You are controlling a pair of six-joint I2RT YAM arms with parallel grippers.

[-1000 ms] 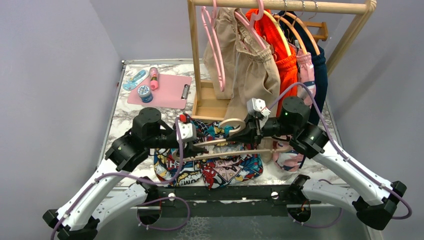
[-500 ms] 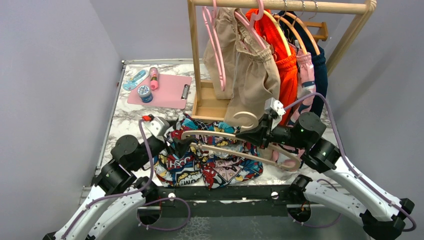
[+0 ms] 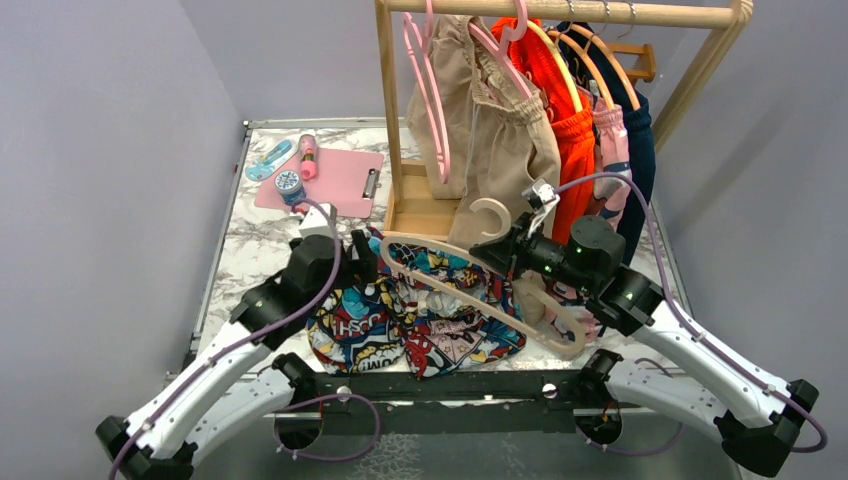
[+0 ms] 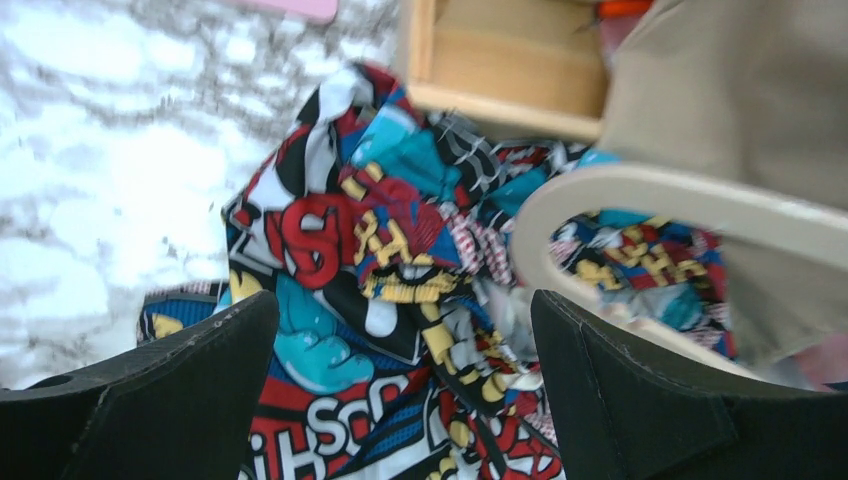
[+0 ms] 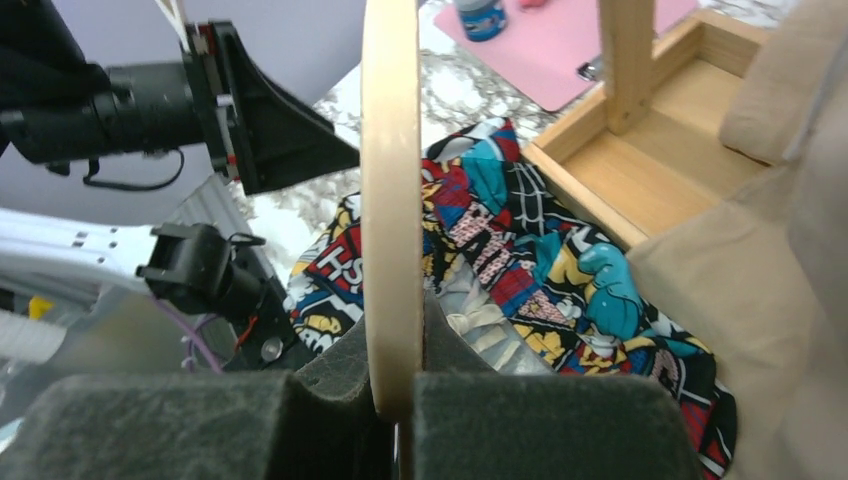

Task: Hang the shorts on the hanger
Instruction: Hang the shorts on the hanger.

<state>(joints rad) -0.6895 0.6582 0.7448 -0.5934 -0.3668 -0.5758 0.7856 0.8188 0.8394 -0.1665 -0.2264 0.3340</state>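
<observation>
The comic-print shorts (image 3: 420,325) lie crumpled on the marble table near the front edge. The cream hanger (image 3: 470,300) hovers slantwise over them, its hook (image 3: 490,215) pointing toward the rack. My right gripper (image 3: 512,256) is shut on the hanger just below the hook; in the right wrist view the hanger (image 5: 392,180) runs straight up from between the pads of the right gripper (image 5: 400,395). My left gripper (image 3: 366,266) is open over the back-left part of the shorts (image 4: 390,250). The left gripper (image 4: 402,310) holds nothing, and the hanger's rounded end (image 4: 640,195) is to its right.
A wooden clothes rack (image 3: 392,120) stands behind, with beige shorts (image 3: 505,150) on pink hangers, an orange garment (image 3: 572,130) and darker clothes. Its wooden base tray (image 3: 420,210) touches the shorts' far edge. A pink clipboard (image 3: 335,180) and small bottles lie at the back left.
My left gripper let go of the hanger's left end, opened wide, drew back, then came forward over the shorts. The right gripper swung the hanger into a diagonal.
</observation>
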